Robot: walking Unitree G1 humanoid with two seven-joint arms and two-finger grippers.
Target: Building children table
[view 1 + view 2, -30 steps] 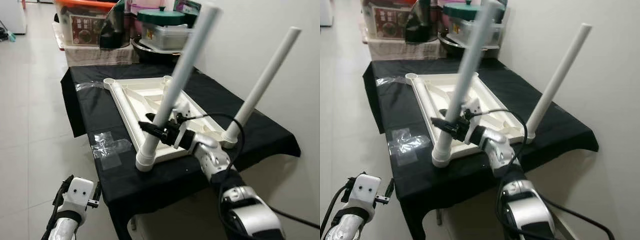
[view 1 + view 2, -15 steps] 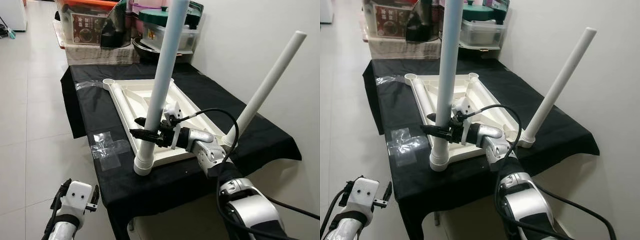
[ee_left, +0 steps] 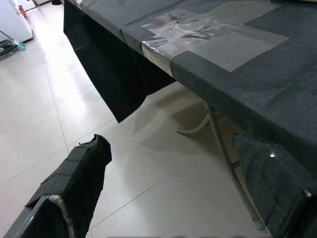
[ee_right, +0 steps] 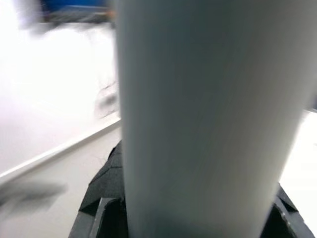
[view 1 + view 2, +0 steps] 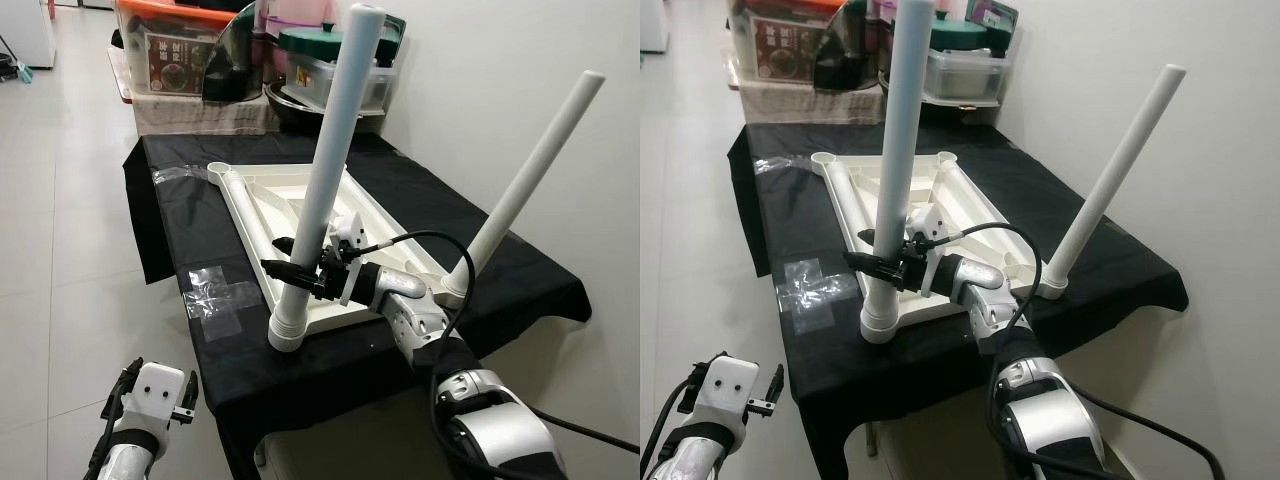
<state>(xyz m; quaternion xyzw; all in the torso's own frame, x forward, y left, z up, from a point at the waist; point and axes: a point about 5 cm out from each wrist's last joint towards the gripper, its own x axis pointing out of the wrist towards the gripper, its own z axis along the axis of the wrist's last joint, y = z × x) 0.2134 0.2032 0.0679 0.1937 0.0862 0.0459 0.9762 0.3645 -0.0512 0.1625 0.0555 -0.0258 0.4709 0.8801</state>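
A white children's tabletop point(image 5: 262, 205) lies upside down on a black-clothed table point(image 5: 420, 195). One white table leg point(image 5: 322, 185) stands nearly upright in the near left corner socket point(image 5: 286, 335). My right gripper point(image 5: 290, 268) is shut on this leg low down, just above the socket. In the right wrist view the leg point(image 4: 203, 114) sits between the black fingers point(image 4: 106, 198). A second white leg point(image 5: 525, 180) stands tilted in the near right corner. My left gripper point(image 3: 173, 188) hangs open below the table's front edge, over the floor.
Clear tape patches point(image 5: 215, 290) lie on the black cloth at the near left. Plastic bins and a green-lidded pot point(image 5: 320, 45) crowd the far end. A white wall point(image 5: 500, 60) runs close along the right. Open tiled floor point(image 5: 60, 250) lies to the left.
The leg in my right gripper has swung from a strong rightward tilt to nearly upright in its socket. My right gripper moved left with it. The left arm stays low.
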